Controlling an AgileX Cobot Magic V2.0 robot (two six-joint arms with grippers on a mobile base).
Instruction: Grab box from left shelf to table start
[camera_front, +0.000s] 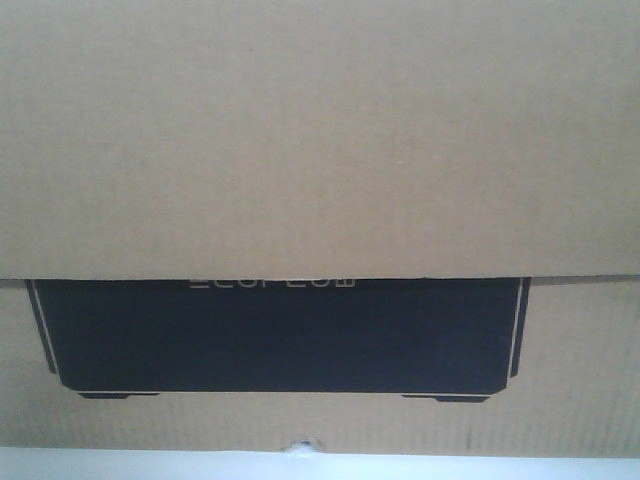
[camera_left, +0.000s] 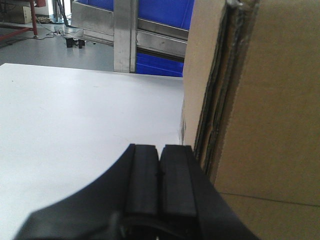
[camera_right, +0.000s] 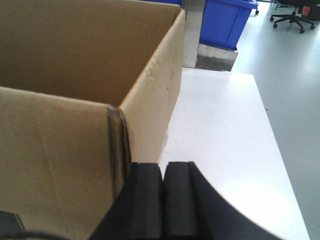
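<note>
The box (camera_front: 320, 150), a brown cardboard carton with a black printed panel, fills the front view and stands on the white table (camera_front: 320, 468). In the left wrist view the box (camera_left: 260, 110) rises at the right, and my left gripper (camera_left: 160, 150) is shut with its pads together beside the box's left side. In the right wrist view the box (camera_right: 75, 75) fills the left, and my right gripper (camera_right: 163, 167) is shut, pads together, at the box's right side. The left shelf (camera_left: 150, 42) with its steel rail stands behind the table.
Blue plastic bins (camera_left: 160, 65) sit in the rack behind the table (camera_left: 75, 130). Another blue bin (camera_right: 225, 20) and a steel post (camera_right: 192, 35) lie beyond the table's far edge (camera_right: 225, 130). Grey floor (camera_right: 290, 80) runs along the right, with an office chair (camera_right: 292, 15) far off.
</note>
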